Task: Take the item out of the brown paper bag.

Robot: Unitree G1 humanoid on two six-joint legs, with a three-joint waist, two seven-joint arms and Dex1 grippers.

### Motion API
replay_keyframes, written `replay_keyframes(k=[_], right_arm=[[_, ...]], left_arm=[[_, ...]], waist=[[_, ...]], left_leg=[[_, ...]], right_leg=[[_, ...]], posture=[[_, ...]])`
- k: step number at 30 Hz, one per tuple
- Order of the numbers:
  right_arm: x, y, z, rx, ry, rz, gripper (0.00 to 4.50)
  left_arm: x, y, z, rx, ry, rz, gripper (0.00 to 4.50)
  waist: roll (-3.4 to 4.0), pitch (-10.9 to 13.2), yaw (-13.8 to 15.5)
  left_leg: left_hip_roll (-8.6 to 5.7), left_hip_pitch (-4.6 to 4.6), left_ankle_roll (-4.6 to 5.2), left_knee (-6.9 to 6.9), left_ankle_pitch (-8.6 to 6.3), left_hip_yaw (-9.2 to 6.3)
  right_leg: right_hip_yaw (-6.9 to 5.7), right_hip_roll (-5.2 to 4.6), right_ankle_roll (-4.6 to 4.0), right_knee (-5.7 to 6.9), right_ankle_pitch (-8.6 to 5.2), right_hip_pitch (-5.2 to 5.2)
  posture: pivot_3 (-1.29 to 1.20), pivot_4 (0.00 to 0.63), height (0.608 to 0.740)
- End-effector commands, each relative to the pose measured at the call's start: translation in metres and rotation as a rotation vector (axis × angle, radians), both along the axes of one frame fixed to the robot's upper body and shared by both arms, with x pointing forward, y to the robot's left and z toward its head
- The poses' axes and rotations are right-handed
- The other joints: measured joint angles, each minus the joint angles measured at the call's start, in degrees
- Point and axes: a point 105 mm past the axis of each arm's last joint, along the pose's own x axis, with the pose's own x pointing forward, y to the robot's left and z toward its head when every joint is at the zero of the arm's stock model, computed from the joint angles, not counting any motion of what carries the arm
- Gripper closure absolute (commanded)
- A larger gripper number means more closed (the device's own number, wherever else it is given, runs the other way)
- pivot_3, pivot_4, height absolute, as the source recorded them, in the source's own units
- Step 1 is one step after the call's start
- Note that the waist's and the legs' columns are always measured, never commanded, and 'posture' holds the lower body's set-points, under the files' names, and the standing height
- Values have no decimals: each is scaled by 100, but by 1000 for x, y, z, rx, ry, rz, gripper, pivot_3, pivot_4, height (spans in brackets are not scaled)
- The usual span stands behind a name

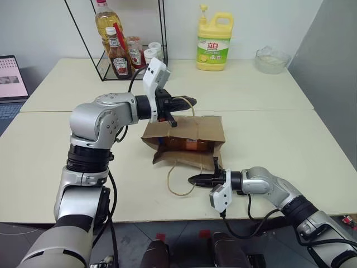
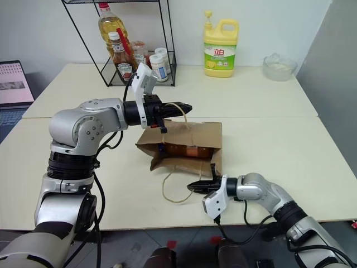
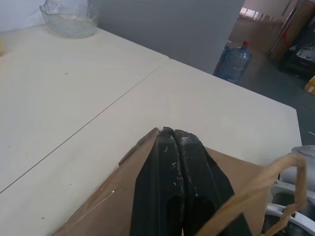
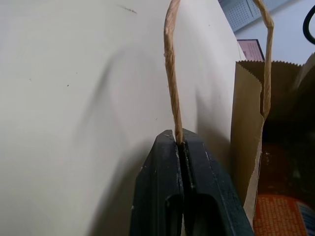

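The brown paper bag [image 1: 207,128] lies on its side in the middle of the table, its mouth facing me. Inside the mouth the item's orange label [image 1: 188,144] shows, seen also in the right wrist view [image 4: 279,216]; some of its reddish-brown body shows too. My left gripper [image 1: 191,102] is above the bag's upper edge, shut, with the upper cord handle [image 3: 283,169] hanging from it and the top side lifted. Near the table's front edge, my right gripper [image 1: 193,180] is shut on the lower cord handle [image 4: 171,73], which loops out from the bag.
A yellow detergent jug [image 1: 215,42] stands at the back. A black wire rack [image 1: 120,56] at the back left holds ketchup and oil bottles. A glass bowl [image 1: 271,60] sits at the back right, and a laptop [image 1: 11,78] is at the far left.
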Motion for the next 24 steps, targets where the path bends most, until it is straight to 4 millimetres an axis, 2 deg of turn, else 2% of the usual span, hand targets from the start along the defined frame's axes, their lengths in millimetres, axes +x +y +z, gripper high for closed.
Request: replay_keyframes(k=[1,3,8,13,19,21,23,24], right_arm=[[-18,-17,-37,-116,148,-11,4288],[-18,-17,-31,-90,161,-24,3810],[-16,-19,-7,-2,132,-61,2089],[-27,-37,19,86,155,-127,462],[-56,-69,35,105,210,-223,462],[-56,-75,46,151,246,-304,462],[-47,-73,65,253,303,-391,462],[-40,-69,77,335,358,-433,629]], left_arm=[[-2,2,26,-45,-79,-3,4500],[-3,1,27,-50,-80,-9,4500],[-8,-1,24,-46,-73,-29,4500],[-7,-1,24,-49,-72,-32,4500],[-7,0,22,-55,-67,-30,4500],[-6,1,21,-55,-65,-28,4500],[-5,2,20,-52,-69,-24,4500],[-5,2,20,-50,-73,-23,4500]], waist=[[0,0,13],[0,0,24],[0,1,27],[0,3,59],[-4,9,137],[-7,11,129],[-8,14,102],[-8,14,93]], left_leg=[[0,0,0,0,0,0],[-1,-1,0,0,0,-1],[-2,-3,0,0,0,-1],[-3,-8,1,0,-1,-1],[-6,-13,2,0,-2,0],[-7,-13,2,0,-2,0],[-6,-11,2,1,-2,0],[-6,-10,2,1,-2,0]], right_leg=[[0,0,0,0,0,0],[0,0,0,0,0,0],[1,-2,1,-1,0,-2],[1,-1,2,-3,-1,-4],[5,-2,6,-6,-4,-8],[7,-1,11,-6,-6,-8],[10,0,15,-1,-9,-9],[11,1,15,2,-9,-10]], posture=[[0,150,740],[0,150,740],[0,150,740],[0,150,740],[0,150,740],[0,150,740],[0,150,740],[0,150,740]])
